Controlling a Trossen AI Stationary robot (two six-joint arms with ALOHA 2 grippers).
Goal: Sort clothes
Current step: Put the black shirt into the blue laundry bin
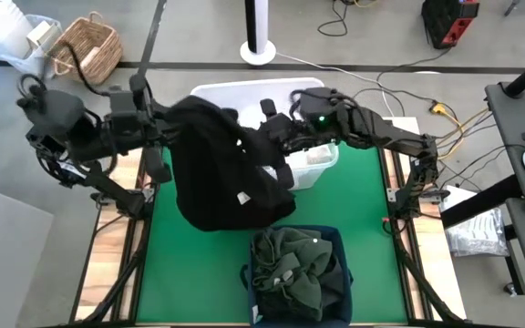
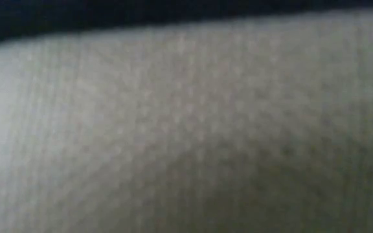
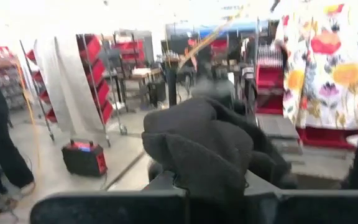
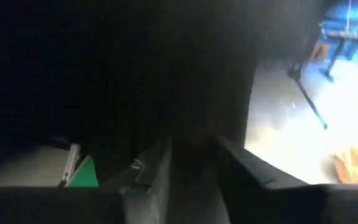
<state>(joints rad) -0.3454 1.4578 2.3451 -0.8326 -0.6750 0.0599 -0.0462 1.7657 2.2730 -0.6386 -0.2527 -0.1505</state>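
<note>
Clothes first: your black garment [image 1: 221,173] hangs in the air between both arms, above the green mat [image 1: 354,219] on the counter, its lower bulk drooping toward the navy bin [image 1: 335,244]. Your left hand [image 1: 173,123] has bunched black fabric pinched between its fingers at the garment's upper left edge; the left wrist view shows that cloth [image 3: 210,146] heaped right over the fingers. Your right hand [image 1: 276,137] meets the garment's upper right edge, just in front of the clear plastic tub [image 1: 313,162]; you cannot tell from these views whether its fingers are spread or pressed together, since dark cloth fills most of the right wrist view. A dark green garment [image 1: 294,269] lies crumpled inside the navy bin. Pale fabric blocks the low view entirely.
</note>
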